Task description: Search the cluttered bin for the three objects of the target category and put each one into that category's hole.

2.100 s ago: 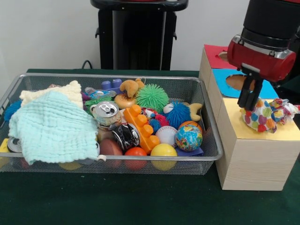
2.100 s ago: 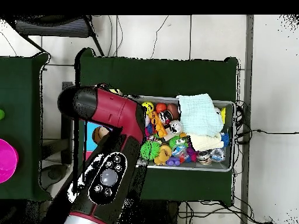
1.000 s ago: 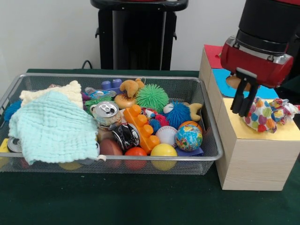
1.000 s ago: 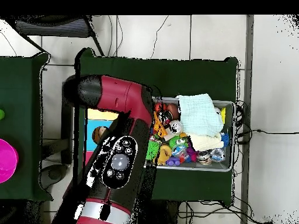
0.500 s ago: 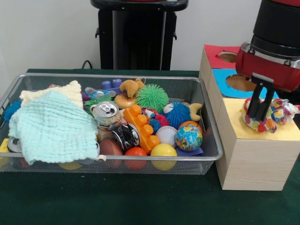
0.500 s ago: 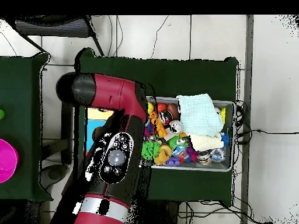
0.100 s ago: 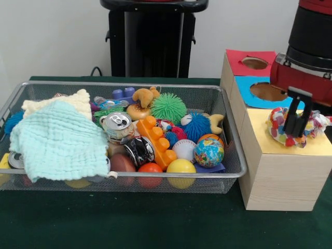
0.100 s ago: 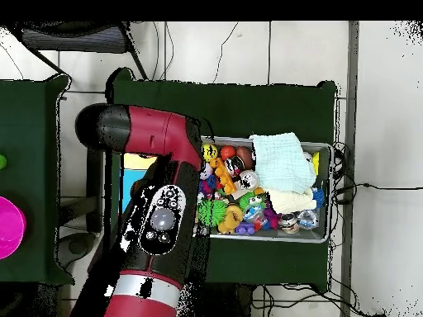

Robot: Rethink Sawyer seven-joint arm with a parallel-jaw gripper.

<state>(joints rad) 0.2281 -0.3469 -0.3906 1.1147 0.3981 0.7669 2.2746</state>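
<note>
In the front view, the hand (image 7: 297, 126) is seen lowered onto the multicoloured cloth bundle (image 7: 283, 126) lying over the yellow panel (image 7: 290, 147) of the wooden box (image 7: 275, 176), its two fingers close together at the bundle's middle, though a firm grip cannot be confirmed. In the overhead view, the arm (image 8: 157, 223) covers the box beside the wire bin (image 8: 324, 235), so hand and bundle are hidden.

**No lettering to be read**

Nothing here can be read. The can (image 7: 119, 125) shows its silver top and part of its printed side; the dark can (image 7: 140, 150) beside it has markings too blurred to make out. The globe ball (image 7: 209, 152) carries map patches but no legible names. The box (image 7: 275, 171) faces are plain colour.
</note>
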